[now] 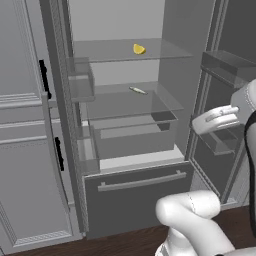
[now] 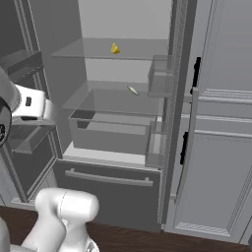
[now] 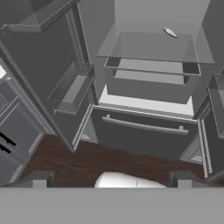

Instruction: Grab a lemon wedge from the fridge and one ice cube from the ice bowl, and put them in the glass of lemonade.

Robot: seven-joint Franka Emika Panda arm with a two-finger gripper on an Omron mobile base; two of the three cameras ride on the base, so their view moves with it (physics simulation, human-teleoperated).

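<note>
The fridge [image 1: 125, 165] stands with both doors swung wide. On its top glass shelf lies the small yellow lemon wedge [image 1: 139, 49] [image 2: 114, 48], toward the back. My gripper [image 3: 111, 180] is open, its two dark fingertips [image 3: 39, 179] set far apart with nothing between them. It hangs in front of the fridge, well back from the shelves, and looks down at the lower shelf and drawer. My white wrist [image 1: 216, 119] [image 2: 29, 109] hovers between the two open doors, below the wedge's shelf. The ice bowl, ice cube and glass of lemonade are out of view.
A thin pale green-white item [image 1: 138, 90] [image 2: 133, 90] [image 3: 170, 32] lies on the second glass shelf. Below are a crisper bin and the closed lower drawer [image 1: 140, 182] [image 3: 144, 127]. Door bins [image 3: 72, 87] jut out on both sides. Light grey cabinets [image 1: 25, 125] [image 2: 221, 123] flank the fridge.
</note>
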